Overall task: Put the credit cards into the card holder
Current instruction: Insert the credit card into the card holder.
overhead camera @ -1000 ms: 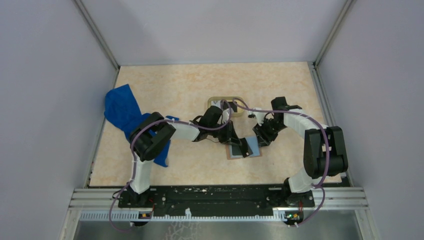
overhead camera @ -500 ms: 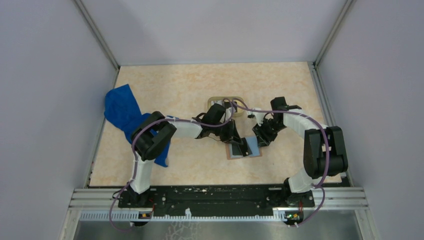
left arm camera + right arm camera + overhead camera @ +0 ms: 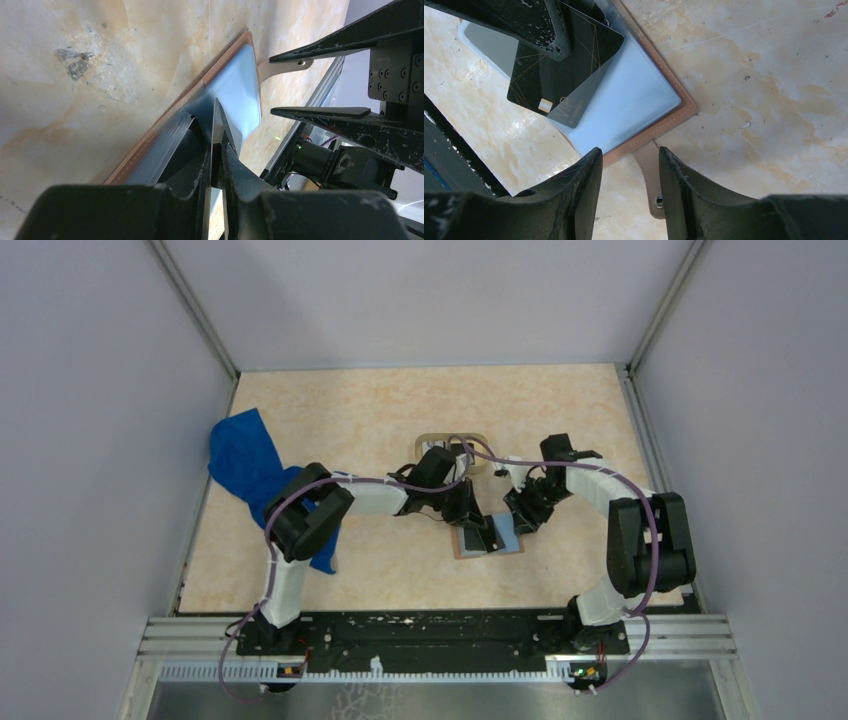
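Observation:
The card holder (image 3: pixel 505 538) lies open on the table, tan-brown outside with a grey-blue inner face (image 3: pixel 634 105). My left gripper (image 3: pixel 478 527) is shut on the black card (image 3: pixel 569 65) and holds it tilted, one edge down on the holder's inner face. In the left wrist view the black card (image 3: pixel 216 117) shows edge-on between the left gripper's (image 3: pixel 216 146) closed fingers. My right gripper (image 3: pixel 626 175) is open, its fingers on either side of the holder's strap tab (image 3: pixel 651 180) at the holder's right edge; it also shows in the top view (image 3: pixel 522 515). The white card is not clearly visible.
An oval tan tray (image 3: pixel 430 438) sits just behind the left wrist, partly hidden by it. A blue cloth (image 3: pixel 240 460) lies at the left edge under the left arm. Grey walls enclose the table on three sides.
The left arm's wrist has shifted slightly right and back while the black card stays at the holder. The right arm has barely moved.

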Available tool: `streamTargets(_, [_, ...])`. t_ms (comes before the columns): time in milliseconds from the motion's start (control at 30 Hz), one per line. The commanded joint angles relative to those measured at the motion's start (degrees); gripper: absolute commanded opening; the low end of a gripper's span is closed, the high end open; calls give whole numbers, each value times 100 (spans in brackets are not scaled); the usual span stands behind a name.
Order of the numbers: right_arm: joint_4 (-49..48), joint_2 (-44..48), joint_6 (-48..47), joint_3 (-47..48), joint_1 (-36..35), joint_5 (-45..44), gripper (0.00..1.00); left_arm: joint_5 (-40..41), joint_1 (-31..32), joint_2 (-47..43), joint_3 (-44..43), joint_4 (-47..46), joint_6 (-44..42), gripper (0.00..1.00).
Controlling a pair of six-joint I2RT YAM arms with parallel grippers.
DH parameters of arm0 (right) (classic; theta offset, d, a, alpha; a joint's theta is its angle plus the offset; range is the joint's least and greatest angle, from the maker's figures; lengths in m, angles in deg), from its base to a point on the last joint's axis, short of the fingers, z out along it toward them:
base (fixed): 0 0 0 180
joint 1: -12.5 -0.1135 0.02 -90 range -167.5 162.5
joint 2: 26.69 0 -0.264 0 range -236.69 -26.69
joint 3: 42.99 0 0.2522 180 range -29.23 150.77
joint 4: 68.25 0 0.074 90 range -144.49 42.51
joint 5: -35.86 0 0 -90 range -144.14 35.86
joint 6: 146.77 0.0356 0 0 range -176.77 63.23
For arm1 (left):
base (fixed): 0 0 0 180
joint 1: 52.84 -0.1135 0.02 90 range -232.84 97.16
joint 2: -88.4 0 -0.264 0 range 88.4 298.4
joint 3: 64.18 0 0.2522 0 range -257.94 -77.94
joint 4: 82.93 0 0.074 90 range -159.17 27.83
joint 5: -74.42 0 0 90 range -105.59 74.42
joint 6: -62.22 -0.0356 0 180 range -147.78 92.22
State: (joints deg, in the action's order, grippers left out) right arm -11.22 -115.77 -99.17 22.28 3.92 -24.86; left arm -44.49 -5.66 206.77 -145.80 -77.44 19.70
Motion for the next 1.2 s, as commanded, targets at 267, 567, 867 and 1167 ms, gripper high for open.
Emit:
streamTargets(267, [-30,450,-99,167,-66,297,46,434,39,261,176,616,-241,17])
streamTargets(567, [-110,648,-118,109,-89,375,46,362,33,81,417,740,-220,13])
streamTargets(867, [-260,569,-173,-8,-287,292,45,239,33,88,351,801,-228,15])
streamTargets(1167, [-346,533,-173,-64,-333,192,45,-41,32,316,244,681,-154,16])
